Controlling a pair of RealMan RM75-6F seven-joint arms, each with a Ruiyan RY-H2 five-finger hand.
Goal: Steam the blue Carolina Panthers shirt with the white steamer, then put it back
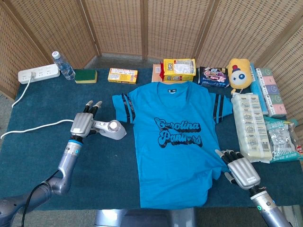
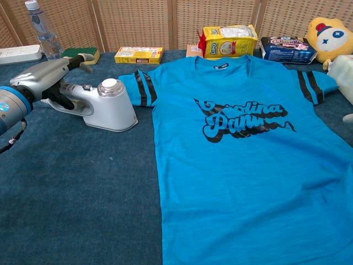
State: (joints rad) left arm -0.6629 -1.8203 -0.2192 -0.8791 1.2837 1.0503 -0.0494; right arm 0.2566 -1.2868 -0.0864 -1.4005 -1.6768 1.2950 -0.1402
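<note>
The blue Carolina Panthers shirt (image 1: 176, 142) (image 2: 248, 149) lies flat, print up, in the middle of the table. Left of its sleeve the white steamer (image 1: 110, 129) (image 2: 107, 105) rests on the cloth, handle pointing left. My left hand (image 1: 84, 122) (image 2: 43, 79) hovers over that handle with its fingers stretched out and apart, holding nothing. My right hand (image 1: 242, 171) lies palm down at the shirt's lower right edge, fingertips by the hem, empty. The chest view shows only a sliver of that hand at its right edge.
A white cord (image 1: 33, 127) runs left from the steamer. Along the back stand a power strip (image 1: 39, 74), water bottle (image 1: 63, 65), sponge (image 1: 85, 75), yellow boxes (image 1: 123, 75) and snack bags (image 1: 179, 70). A plush toy (image 1: 240, 73) and packets (image 1: 252, 126) crowd the right side.
</note>
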